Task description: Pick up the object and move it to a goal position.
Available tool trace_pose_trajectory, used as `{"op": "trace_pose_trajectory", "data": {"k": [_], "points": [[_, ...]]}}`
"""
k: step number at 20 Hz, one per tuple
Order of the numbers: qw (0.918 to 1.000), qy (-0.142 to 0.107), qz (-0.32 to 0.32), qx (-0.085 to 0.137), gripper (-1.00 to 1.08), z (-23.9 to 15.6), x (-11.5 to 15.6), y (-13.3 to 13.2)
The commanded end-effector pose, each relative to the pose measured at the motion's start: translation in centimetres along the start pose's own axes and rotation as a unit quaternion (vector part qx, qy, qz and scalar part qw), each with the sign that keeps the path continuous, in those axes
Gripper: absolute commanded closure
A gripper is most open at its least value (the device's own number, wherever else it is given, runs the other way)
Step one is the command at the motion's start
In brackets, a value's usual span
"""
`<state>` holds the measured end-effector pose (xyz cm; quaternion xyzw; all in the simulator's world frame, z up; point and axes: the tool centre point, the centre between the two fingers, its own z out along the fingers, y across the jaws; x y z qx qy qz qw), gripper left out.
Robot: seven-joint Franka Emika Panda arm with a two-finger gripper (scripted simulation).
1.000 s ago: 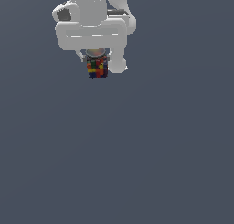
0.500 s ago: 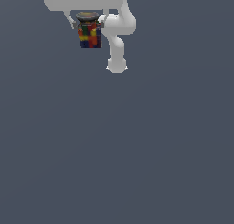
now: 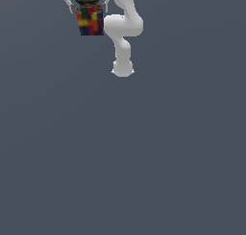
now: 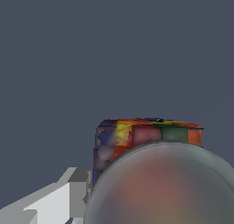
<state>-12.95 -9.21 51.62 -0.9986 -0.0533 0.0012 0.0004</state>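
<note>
The object (image 3: 90, 19) is a small squat can with a grey-brown round top and a side patched in red, yellow, green and dark blue. It hangs near the top edge of the exterior view, held between thin grey fingers (image 3: 73, 7). My gripper (image 3: 89, 11) is shut on it, and most of the hand is cut off by the frame's top. In the wrist view the object (image 4: 151, 141) fills the lower middle, its blurred round top very close to the lens, with one pale finger (image 4: 73, 191) beside it.
The white arm's links (image 3: 124, 25) bend down to the base (image 3: 122, 68) on the exterior view's right of the can. A plain dark grey floor (image 3: 123, 157) spreads below.
The gripper has carried the object upward and toward the exterior view's left. The hand has risen out of the way, so more of the arm's lower links now shows.
</note>
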Motion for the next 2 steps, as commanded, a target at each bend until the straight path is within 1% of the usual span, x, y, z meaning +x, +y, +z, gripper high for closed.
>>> {"op": "trace_pose_trajectory", "data": {"k": [1,2], "points": [[1.0,0.001,0.0,0.0,1.08,-0.36,-0.04,0.05],[1.0,0.001,0.0,0.0,1.08,-0.36,-0.03,0.05]]}}
